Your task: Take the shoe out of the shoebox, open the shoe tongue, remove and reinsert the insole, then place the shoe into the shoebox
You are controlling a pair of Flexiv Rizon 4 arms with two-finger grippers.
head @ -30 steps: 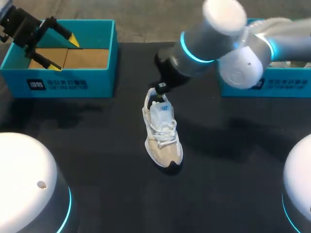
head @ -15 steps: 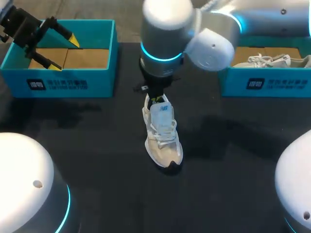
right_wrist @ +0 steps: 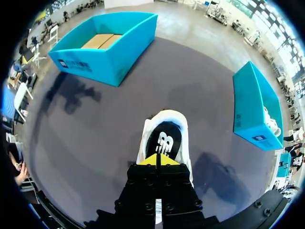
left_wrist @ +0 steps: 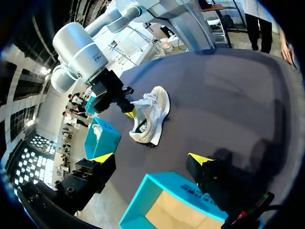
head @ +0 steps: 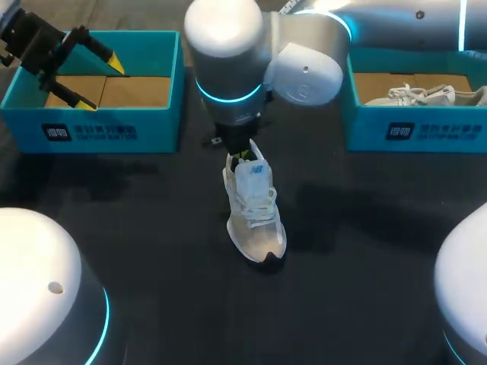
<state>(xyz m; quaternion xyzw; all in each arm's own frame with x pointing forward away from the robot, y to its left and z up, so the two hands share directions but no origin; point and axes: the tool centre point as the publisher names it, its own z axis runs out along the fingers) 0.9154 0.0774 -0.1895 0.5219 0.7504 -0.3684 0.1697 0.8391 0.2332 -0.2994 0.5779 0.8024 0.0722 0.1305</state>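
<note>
R gripper [right_wrist: 158,160] tips pressed together, nothing visibly held, at heel end of shoe [head: 257,213], mid-table. L gripper [head: 93,82] fingers spread wide above left shoebox [head: 99,131].

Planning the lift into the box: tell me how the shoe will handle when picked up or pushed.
The shoe looks like a mesh trainer: probably light, upper likely to give when pinched. Its laces look loose and may snag. Upright on its sole, it should slide rather than roll.
</note>
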